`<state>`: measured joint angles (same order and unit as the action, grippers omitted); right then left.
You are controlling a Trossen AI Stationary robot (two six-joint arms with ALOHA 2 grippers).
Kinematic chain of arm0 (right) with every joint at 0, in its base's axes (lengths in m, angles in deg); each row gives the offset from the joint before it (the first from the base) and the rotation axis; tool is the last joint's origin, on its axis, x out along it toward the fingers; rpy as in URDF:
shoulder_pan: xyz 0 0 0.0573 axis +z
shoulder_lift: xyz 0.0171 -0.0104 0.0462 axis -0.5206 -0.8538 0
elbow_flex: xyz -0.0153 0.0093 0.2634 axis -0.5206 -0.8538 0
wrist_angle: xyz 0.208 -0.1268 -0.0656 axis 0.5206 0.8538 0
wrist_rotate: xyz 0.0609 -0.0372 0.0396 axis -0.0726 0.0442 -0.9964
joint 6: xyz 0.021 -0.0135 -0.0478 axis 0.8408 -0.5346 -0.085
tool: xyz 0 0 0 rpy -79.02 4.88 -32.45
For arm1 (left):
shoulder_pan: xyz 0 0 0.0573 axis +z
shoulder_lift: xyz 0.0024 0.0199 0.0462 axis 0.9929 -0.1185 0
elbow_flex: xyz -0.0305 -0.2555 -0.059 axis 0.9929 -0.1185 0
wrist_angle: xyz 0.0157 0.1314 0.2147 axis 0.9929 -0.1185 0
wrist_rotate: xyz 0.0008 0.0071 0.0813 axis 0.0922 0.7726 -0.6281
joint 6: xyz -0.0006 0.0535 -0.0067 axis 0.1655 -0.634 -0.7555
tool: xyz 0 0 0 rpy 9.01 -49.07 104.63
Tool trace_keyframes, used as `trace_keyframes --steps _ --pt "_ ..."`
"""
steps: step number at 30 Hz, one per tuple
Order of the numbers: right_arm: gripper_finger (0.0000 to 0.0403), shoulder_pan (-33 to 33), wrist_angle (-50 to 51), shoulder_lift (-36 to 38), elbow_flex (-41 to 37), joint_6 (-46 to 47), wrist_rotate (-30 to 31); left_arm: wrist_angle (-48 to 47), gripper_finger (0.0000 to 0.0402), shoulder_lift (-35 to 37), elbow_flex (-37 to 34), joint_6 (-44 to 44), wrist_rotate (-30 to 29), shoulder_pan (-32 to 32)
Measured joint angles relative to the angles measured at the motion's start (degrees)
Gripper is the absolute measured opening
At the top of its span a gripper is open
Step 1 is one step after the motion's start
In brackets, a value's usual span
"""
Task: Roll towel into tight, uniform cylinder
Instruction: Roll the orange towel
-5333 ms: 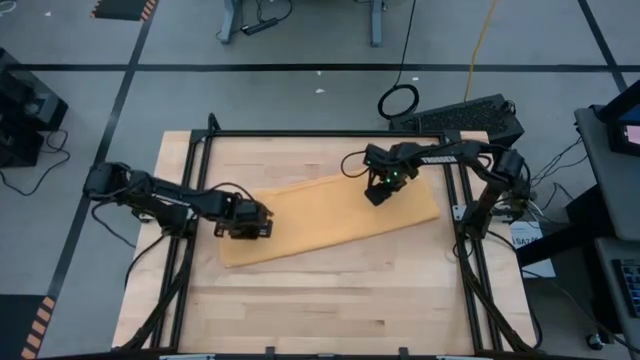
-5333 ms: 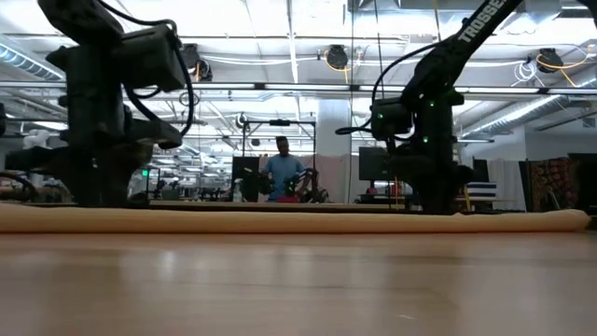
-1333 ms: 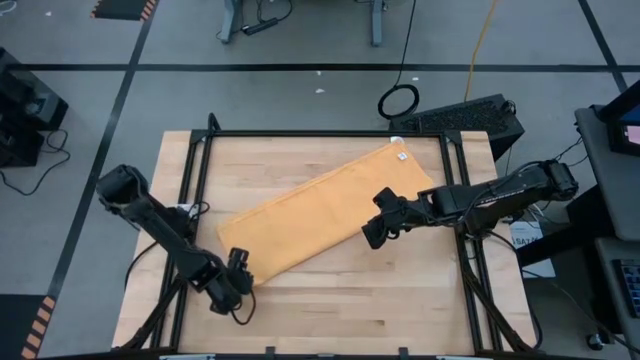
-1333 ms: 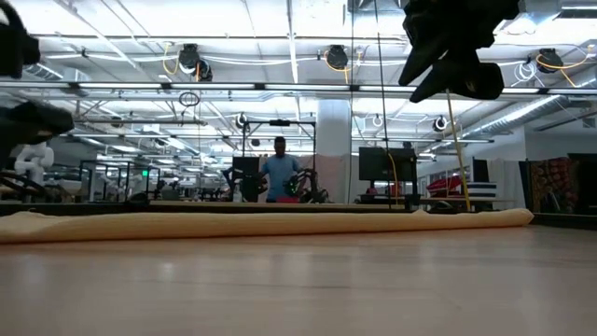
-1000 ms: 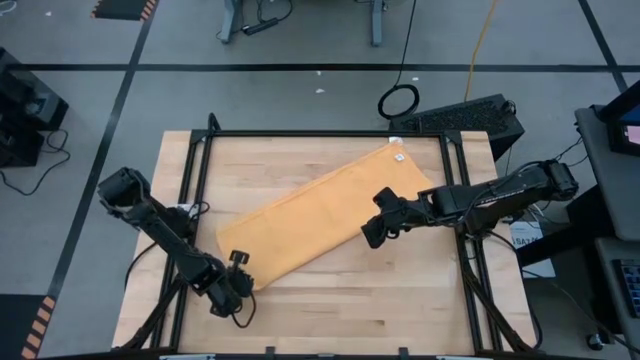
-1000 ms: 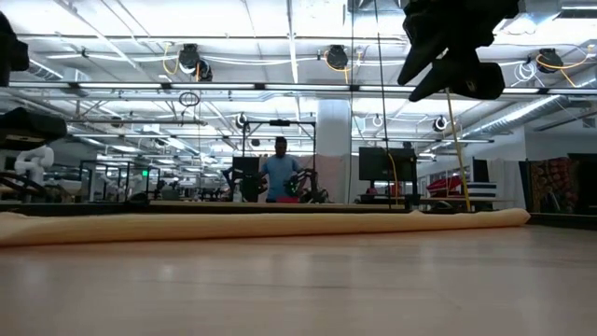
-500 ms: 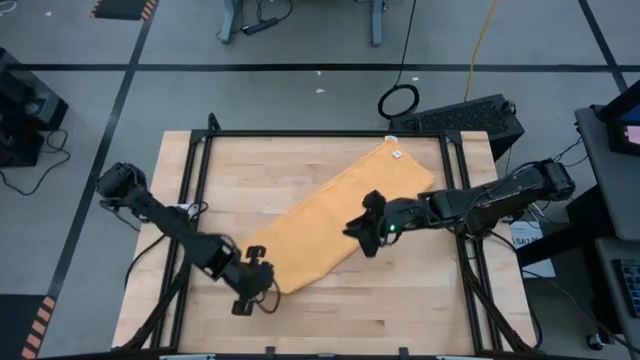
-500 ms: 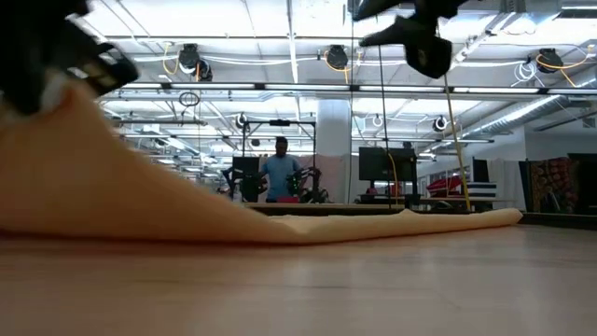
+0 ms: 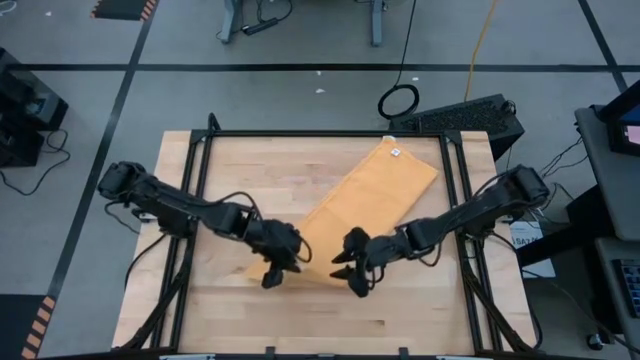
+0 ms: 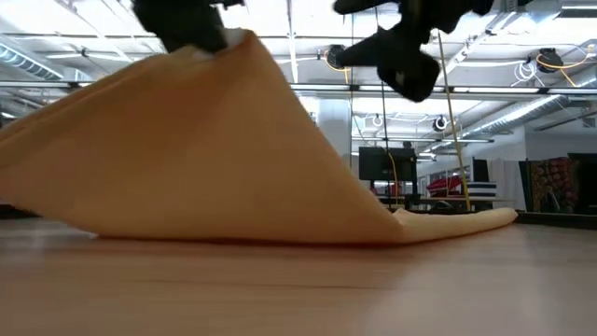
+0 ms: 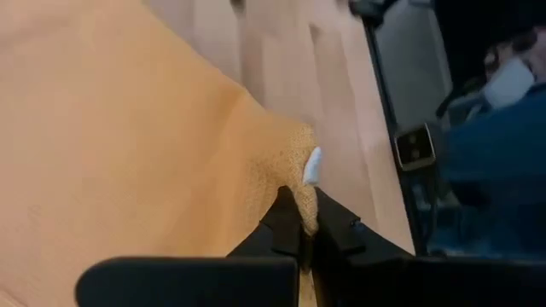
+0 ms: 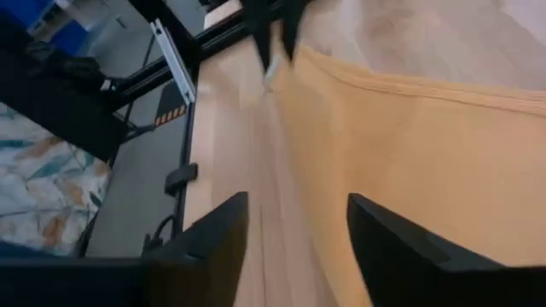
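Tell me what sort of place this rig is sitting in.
Most likely a robotics lab or workshop in a large industrial hall. The low view shows an open ceiling of pipes and lights; the high view shows a wooden worktable in a black frame, cables on the grey floor, and floor-marking tape.

Robotics lab, framed workbench (image 9: 300,160), exposed ceiling ducts (image 10: 308,56), taped floor (image 9: 300,67)

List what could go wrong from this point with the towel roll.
1. The left gripper pinches only a small corner of the towel and holds it lifted; the cloth may slip out.
2. The right gripper hovers open at the near edge, holding nothing, so that side may lag and the fold go crooked.
3. The towel lies diagonally across the table; a roll started now may come out uneven.
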<state>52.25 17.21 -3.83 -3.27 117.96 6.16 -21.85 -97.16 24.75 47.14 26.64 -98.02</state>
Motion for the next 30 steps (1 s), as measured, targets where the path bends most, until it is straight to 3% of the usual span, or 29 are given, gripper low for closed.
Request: trace_keyframes --steps 6,10,17,23,30 --pt "0.0280 0.56 -7.21 -4.68 -0.02 -2.72 4.29 1.82 0.0005 0.00 0.00 -2.41 1.17 1.78" --pt "0.0293 -0.15 -14.08 -7.33 -0.02 -4.95 4.43 2.03 0.0007 0.00 0.00 -2.91 1.21 1.61" --pt "0.0267 -1.12 -13.72 -11.73 6.59 -9.88 4.58 2.04 0.0012 0.00 0.00 -2.66 1.19 1.57" --pt "0.0236 -1.44 4.27 -16.41 17.80 -11.92 5.13 2.39 0.0014 0.00 0.00 -2.58 1.20 1.59" --pt "0.0170 -1.44 11.25 -17.37 22.99 -15.84 8.32 2.38 0.0015 0.00 0.00 -2.58 1.78 1.59"
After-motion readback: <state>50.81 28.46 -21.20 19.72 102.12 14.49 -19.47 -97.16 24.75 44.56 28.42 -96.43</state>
